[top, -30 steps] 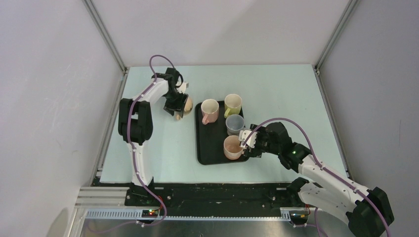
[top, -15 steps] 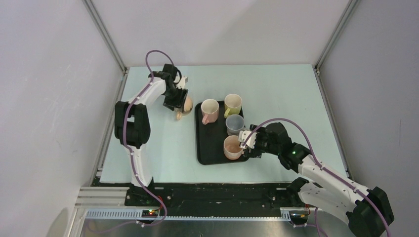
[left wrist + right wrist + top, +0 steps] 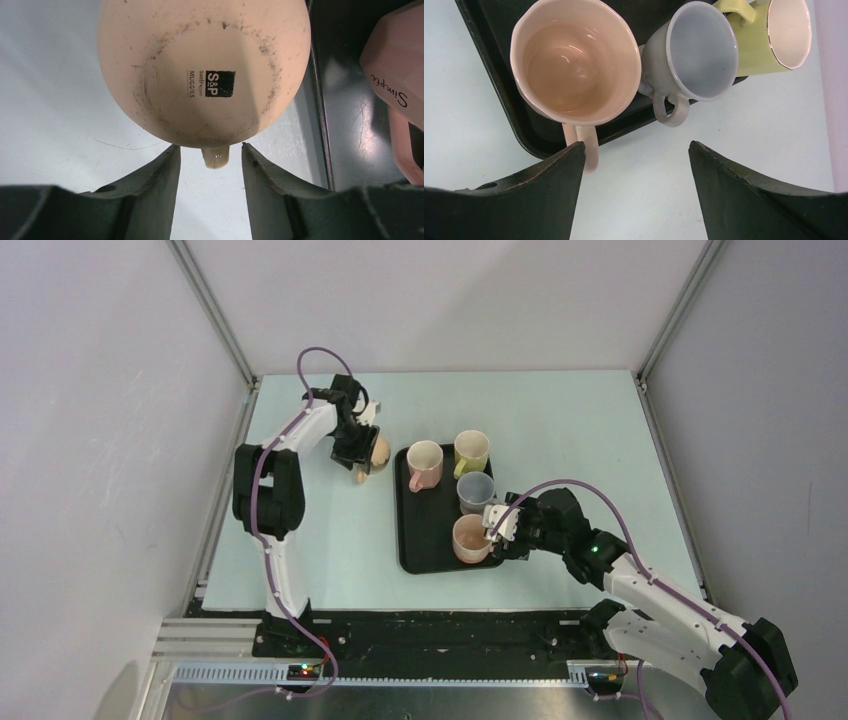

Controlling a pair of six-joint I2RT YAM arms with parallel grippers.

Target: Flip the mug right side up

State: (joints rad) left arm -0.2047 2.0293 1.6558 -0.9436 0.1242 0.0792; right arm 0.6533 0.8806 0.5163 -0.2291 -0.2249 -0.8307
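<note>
**Left wrist view.** The peach mug [image 3: 205, 75] sits upside down, its stamped base facing the left gripper [image 3: 210, 148] and filling the space just ahead of the fingertips. Whether its rim lies flat on the desk [image 3: 55, 125] cannot be told. The handle [image 3: 216, 157] shows as a stub in the gap between the jaws, which stand part open on either side of it and grip nothing. The black tray [image 3: 345, 115] runs close along the right of this gripper's view.

To invert the mug well, the gripper should probably close squarely on the handle, lift clear of the desk, then roll the wrist away from the tray edge.

**Right wrist view.** The right gripper [image 3: 636, 145] is wide and empty, with a pink mug [image 3: 574, 65] just ahead of its fingertips.
</note>
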